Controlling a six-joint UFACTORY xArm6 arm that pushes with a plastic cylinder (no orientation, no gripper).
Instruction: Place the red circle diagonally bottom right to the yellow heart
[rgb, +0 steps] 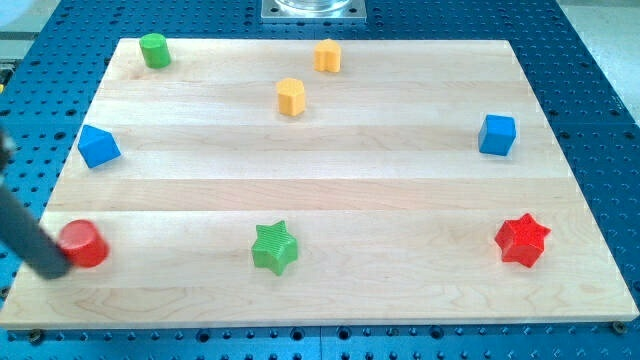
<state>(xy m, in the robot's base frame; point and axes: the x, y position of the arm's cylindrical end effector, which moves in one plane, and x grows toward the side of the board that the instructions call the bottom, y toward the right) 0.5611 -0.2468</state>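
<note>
red circle (84, 243) sits near the bottom-left corner of a pale wooden board (400, 200), close to the board's left edge. my tip (55, 268), the lower end of a dark rod slanting in from the view's left, rests just beside the red circle on its left and slightly below, touching it or very nearly so; contact cannot be settled from this angle. the rod carries no pincer, so nothing opens or closes and nothing is held.

yellow heart (291, 96) stands in the board's upper middle, well apart from the red circle, up and to the view's right of it. a second yellow-orange block (328, 55), a hexagon, lies just down and left of the heart.

a green cylinder (154, 49) occupies the top-left corner. a blue block (99, 146) sits by the left edge, above the red circle. a green star (275, 247) lies at bottom centre, level with the red circle and to its right. a blue cube (497, 134) stands near the right edge, and a red star (522, 239) rests toward the bottom-right corner.

the board lies on a blue perforated table (590, 80); no container appears on it, every block standing loose on the wood.
</note>
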